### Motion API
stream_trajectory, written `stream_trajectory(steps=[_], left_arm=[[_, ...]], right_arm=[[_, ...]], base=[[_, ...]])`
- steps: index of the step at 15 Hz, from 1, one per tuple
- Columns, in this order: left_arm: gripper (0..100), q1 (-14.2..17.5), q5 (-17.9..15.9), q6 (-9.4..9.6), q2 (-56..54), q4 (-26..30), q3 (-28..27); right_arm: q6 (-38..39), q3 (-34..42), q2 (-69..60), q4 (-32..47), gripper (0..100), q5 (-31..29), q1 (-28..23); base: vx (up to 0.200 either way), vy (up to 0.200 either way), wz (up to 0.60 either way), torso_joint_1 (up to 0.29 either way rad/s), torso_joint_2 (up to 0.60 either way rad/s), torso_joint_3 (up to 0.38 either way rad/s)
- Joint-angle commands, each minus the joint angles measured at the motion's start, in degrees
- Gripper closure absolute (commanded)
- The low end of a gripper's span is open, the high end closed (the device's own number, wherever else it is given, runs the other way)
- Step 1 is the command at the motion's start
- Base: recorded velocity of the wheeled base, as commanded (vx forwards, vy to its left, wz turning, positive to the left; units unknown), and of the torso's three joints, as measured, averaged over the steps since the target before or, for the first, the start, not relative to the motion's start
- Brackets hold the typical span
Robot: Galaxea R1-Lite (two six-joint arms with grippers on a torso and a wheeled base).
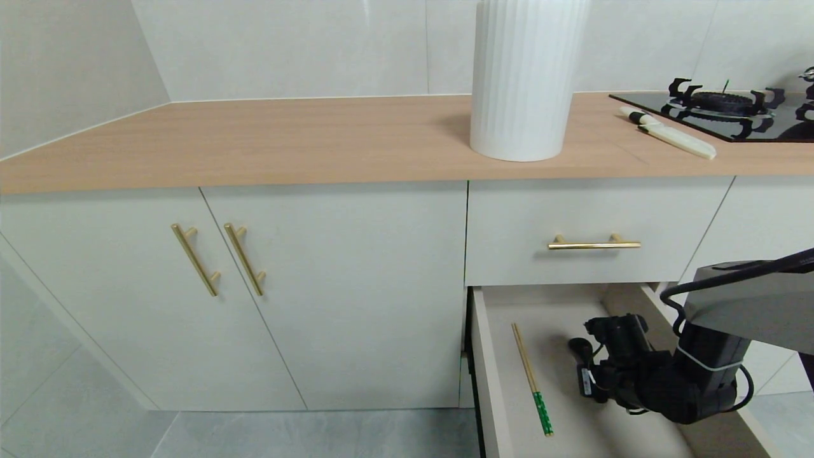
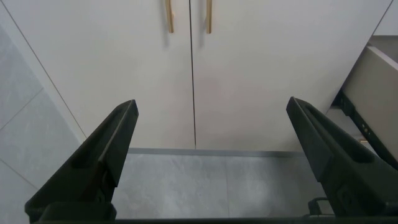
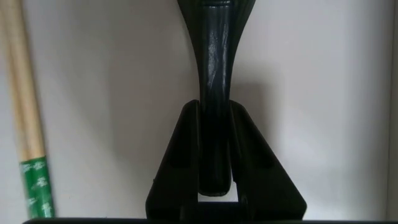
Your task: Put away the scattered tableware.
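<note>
- Cabinet doors [image 1: 254,292]: a pale pair under the left run of the tabletop [image 1: 286,140], both closed. Each has a slim gold bar handle [image 1: 195,259] beside the seam where they meet.
- Left pincer [image 2: 211,107]: dark fingers [image 2: 112,149] spread wide apart, holding nothing. It faces the cabinet doors, low over the grey tiled floor [image 2: 205,180].
- Ribbed white vessel [image 1: 524,76]: tall and upright, on the wood-toned tabletop above the drawers.
- Upper drawer [image 1: 594,210]: closed, with a horizontal gold handle [image 1: 594,244].
- Lower drawer [image 1: 486,356]: pulled out, its pale inside exposed.
- Chopsticks [image 1: 531,378]: light wood with a green patterned end. They lie flat on the lower drawer's floor near its left wall, the green end toward the drawer front.
- Black utensil [image 3: 214,56]: a glossy handle that widens away from the grip. It sits inside the lower drawer, to the right of the chopsticks and apart from them. I cannot tell whether it touches the drawer floor.
- Right pincer [image 3: 214,112]: down inside the lower drawer, fingers closed tight on the black utensil's narrow end.
- Knife [image 1: 668,132]: cream-coloured, lying flat on the tabletop right of the vessel, just beside the hob's left edge.
- Hob [image 1: 718,121]: black glass with a black burner grate [image 1: 722,100], at the tabletop's far right.
</note>
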Motion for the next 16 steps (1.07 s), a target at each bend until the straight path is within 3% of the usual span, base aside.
stream_trajectory(steps=[1, 3, 4, 10, 14, 16], left_arm=[[0, 0.04, 0.01, -0.03, 0.09, -0.01, 0.00], [0, 0.04, 0.01, -0.03, 0.00, -0.01, 0.00], [0, 0.04, 0.01, -0.03, 0.09, -0.01, 0.00], [0, 0.04, 0.01, -0.03, 0.09, -0.01, 0.00], [0, 0.04, 0.01, -0.03, 0.00, -0.01, 0.00], [0, 0.04, 0.01, -0.03, 0.00, -0.01, 0.00]], right_arm=[[0.01, -0.10, 0.51, 0.06, 100, 0.01, -0.22], [0.01, -0.01, 0.34, -0.47, 100, 0.01, -0.22], [0.01, -0.01, 0.42, -0.73, 0, 0.01, -0.22], [0.10, 1.40, -3.79, -0.73, 0, 0.01, -0.30], [0.01, 7.37, -21.55, 1.64, 0, 0.19, -0.83], [0.10, 7.37, -31.74, 9.73, 0, 0.36, -0.57]], base=[[0.000, 0.000, 0.00, 0.000, 0.00, 0.000], [0.000, 0.000, 0.00, 0.000, 0.00, 0.000], [0.000, 0.000, 0.00, 0.000, 0.00, 0.000], [0.000, 0.000, 0.00, 0.000, 0.00, 0.000], [0.000, 0.000, 0.00, 0.000, 0.00, 0.000], [0.000, 0.000, 0.00, 0.000, 0.00, 0.000]])
